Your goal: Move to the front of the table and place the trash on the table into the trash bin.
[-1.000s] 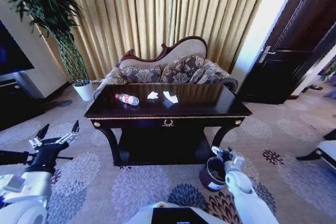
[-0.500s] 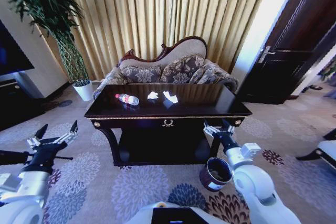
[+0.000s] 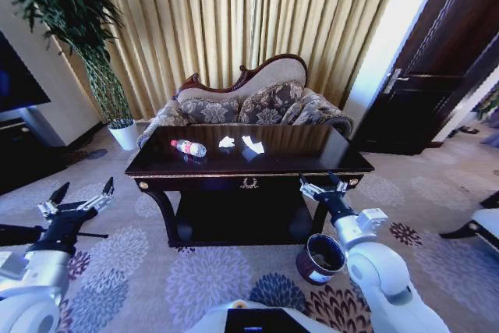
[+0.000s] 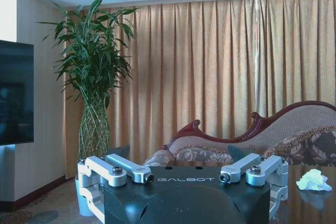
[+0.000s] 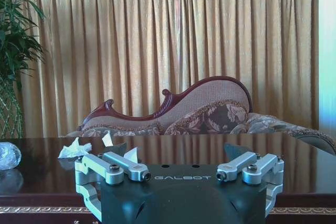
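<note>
At centre frame in the head view, the table (image 3: 312,154) is facing the robot squarely, but the approach isn't done yet. Nothing is binned yet: the bottle (image 3: 189,147) and the crumpled paper pieces (image 3: 242,143) are lying on the tabletop at its upper left. Lower right of centre, the right gripper (image 3: 323,189) is hovering at the table's front edge, fingers spread wide and empty, far above the trash bin (image 3: 320,258) on the carpet. Lower left, the left gripper (image 3: 78,200) is waiting wide open, well apart from the table.
</note>
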You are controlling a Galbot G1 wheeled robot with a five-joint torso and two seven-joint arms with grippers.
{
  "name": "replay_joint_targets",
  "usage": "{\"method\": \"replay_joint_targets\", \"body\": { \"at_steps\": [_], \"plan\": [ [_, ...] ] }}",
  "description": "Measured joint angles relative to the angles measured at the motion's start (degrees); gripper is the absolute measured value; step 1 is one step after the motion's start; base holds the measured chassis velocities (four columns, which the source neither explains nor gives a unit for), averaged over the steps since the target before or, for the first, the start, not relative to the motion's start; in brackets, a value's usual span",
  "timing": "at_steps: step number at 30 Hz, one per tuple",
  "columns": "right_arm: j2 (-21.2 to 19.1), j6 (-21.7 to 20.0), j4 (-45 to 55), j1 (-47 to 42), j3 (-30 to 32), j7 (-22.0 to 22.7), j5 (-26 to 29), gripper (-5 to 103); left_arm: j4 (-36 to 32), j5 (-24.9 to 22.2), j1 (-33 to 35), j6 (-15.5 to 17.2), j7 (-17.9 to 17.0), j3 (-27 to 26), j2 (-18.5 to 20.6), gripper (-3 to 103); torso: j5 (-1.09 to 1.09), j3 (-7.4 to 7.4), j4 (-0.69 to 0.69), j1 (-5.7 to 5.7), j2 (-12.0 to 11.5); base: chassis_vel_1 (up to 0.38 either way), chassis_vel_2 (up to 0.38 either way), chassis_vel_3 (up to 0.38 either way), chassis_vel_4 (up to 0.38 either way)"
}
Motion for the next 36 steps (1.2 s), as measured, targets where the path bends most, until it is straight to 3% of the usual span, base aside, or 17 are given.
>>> {"method": "replay_joint_targets", "body": {
  "at_steps": [36],
  "plan": [
    [0.7, 0.3, -0.3, 0.0, -1.3, -0.1, -0.7, 100, 0.0, 0.2, 0.0, -0.3, 0.3, 0.5, -0.3, 100, 0.00, 0.00, 0.00, 0.01, 0.0, -0.083, 0.079, 0.084, -0.077]
  ]
}}
